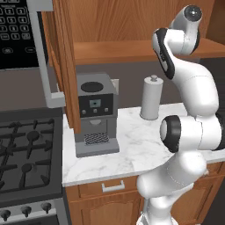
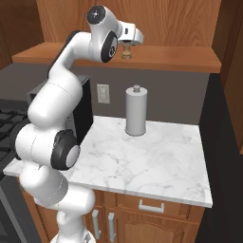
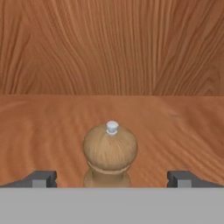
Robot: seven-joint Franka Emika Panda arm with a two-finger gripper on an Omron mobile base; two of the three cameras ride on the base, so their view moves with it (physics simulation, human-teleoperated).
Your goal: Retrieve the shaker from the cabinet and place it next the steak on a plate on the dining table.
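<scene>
With the reddish-brown wooden cabinet's plank door (image 1: 61, 66) swung open at left, the small brown wooden shaker (image 3: 110, 151) stands on its shelf between the gripper's (image 3: 111, 178) spread, empty fingertips; grasping, carrying and placing remain.

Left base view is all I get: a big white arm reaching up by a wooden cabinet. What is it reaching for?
Observer: A small wooden shaker standing upright on the cabinet shelf. In the hand view it sits between the two fingers.
Operator: Has it grabbed it?
Observer: No. In the hand view the fingers stand wide apart, with clear gaps on both sides of the shaker.
Operator: Is the hand above it or beside it?
Observer: In the right base view the gripper is beside the shaker, on its near side, reaching forward and tilted somewhat down toward it.
Operator: Anything else on that shelf?
Observer: Around the shaker the hand view shows bare wood back to the cabinet's rear wall.
</scene>
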